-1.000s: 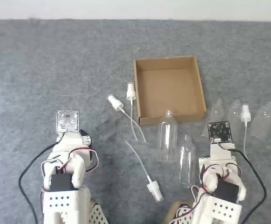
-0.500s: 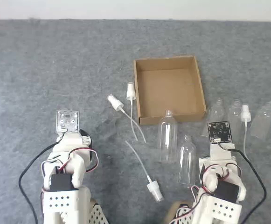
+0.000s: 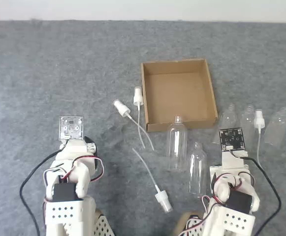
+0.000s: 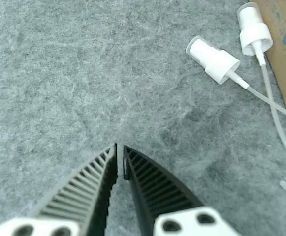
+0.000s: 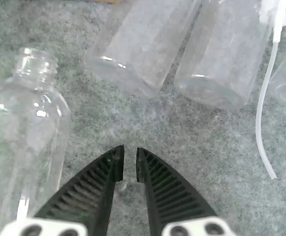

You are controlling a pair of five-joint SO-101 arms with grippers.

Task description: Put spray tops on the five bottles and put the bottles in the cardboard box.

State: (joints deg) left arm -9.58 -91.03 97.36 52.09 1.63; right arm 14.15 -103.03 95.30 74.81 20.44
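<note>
Several clear bottles lie capless on the grey carpet: one (image 3: 176,143) just below the cardboard box (image 3: 179,93), one (image 3: 198,167) beside the right arm, and three (image 3: 247,122) right of the box. White spray tops lie loose: two (image 3: 122,109) left of the box, one (image 3: 162,199) near the front, one (image 3: 259,120) among the right bottles. My left gripper (image 4: 119,147) is shut and empty over bare carpet, with two spray tops (image 4: 214,59) ahead. My right gripper (image 5: 129,151) is shut and empty, a bottle neck (image 5: 34,64) beside it, two bottle bases (image 5: 167,54) ahead.
The box is open and holds nothing. Both arm bases stand at the table's front edge, the left one (image 3: 69,196) and the right one (image 3: 234,201). Wide carpet stretches to the left and back.
</note>
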